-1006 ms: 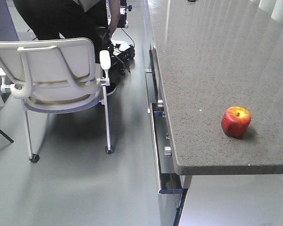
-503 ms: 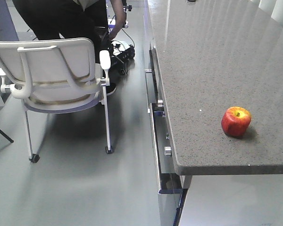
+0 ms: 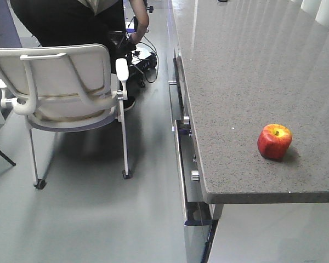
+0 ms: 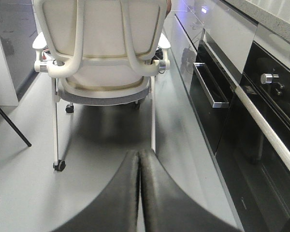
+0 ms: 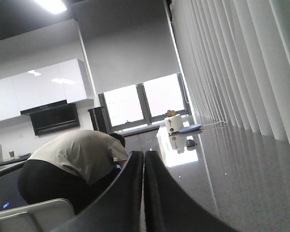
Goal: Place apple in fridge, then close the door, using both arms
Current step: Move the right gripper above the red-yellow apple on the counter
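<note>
The apple (image 3: 274, 141) sits stem-up on the grey speckled countertop (image 3: 247, 66), close to the near edge and well in from the near left corner, red with its yellow-orange patch on top and a small shadow beside it on the right. Nothing touches it, and no arm shows in the front view. Down at the left wrist, the left gripper (image 4: 139, 155) has its two dark jaws pressed flat together, tip to tip, with nothing between them, and it hangs over the grey floor (image 4: 101, 140) facing the back of a white chair (image 4: 101, 48). To the right of that view runs a black oven front (image 4: 261, 159) with a silver bar handle (image 4: 210, 87) and a round knob (image 4: 268, 78), all tucked under the countertop's left edge. Over on the right wrist, the right gripper (image 5: 143, 157) is the same story: jaws closed against each other, empty, pointing along the length of the countertop towards its far end, where a small white appliance (image 5: 173, 123) stands near the window (image 5: 142, 104). Pale vertical blinds (image 5: 241, 63) line the countertop's right side. A person (image 3: 71, 22) in a light top and dark trousers bends over behind the chair, off the countertop's left edge, one hand down among black cables (image 3: 145, 55) on the floor. The chair itself stands apart from the countertop with open floor between them.
</note>
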{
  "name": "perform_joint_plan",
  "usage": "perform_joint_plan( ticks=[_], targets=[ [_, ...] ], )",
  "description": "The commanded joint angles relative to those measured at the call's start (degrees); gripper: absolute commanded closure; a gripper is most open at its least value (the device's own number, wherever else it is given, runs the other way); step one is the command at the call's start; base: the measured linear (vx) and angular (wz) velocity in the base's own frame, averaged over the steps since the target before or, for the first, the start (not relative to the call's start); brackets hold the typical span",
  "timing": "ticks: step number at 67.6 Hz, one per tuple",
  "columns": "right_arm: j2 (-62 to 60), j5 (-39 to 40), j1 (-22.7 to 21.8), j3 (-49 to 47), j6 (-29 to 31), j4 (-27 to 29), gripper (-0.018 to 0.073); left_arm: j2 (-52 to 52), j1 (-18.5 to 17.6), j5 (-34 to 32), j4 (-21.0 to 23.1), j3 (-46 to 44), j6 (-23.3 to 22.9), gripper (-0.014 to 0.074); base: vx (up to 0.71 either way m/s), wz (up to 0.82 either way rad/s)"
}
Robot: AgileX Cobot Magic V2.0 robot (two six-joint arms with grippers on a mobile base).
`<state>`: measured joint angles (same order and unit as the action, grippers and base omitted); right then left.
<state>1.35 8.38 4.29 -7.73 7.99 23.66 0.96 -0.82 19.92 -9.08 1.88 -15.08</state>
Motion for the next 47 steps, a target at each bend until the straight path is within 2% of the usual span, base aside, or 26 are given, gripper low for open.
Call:
perform_joint_plan(
  ticks=[1, 14, 24, 37, 47],
  targets=[
    [5.1, -2.8, 0.0, -7.7, 4.6, -0.3, 0.0563, -0.1, -0.4, -4.1, 0.3, 1.0, -0.5, 0.0603, 0.0, 0.0],
    [17.3, -17.3, 0.0, -20.4, 12.5, -1.1, 0.0563, -0.1, -0.4, -4.1, 0.3, 1.0, -0.5, 0.0603, 0.0, 0.0],
    [26.4, -25.9, 0.0, -27.9, 14.5, -1.6, 0.0563, -0.1, -0.4, -4.1, 0.3, 1.0, -0.5, 0.0603, 0.0, 0.0],
    [36.8, -35.3, 0.0, -35.6, 12.9, -7.3, 0.0563, -0.1, -0.4, -4.1, 0.3, 1.0, -0.5, 0.0603, 0.0, 0.0],
    [44.3, -44.0, 0.0, -42.0, 5.0, -14.7, 0.0563, -0.1, -0.4, -4.1, 0.3, 1.0, -0.5, 0.0603, 0.0, 0.0]
  ],
)
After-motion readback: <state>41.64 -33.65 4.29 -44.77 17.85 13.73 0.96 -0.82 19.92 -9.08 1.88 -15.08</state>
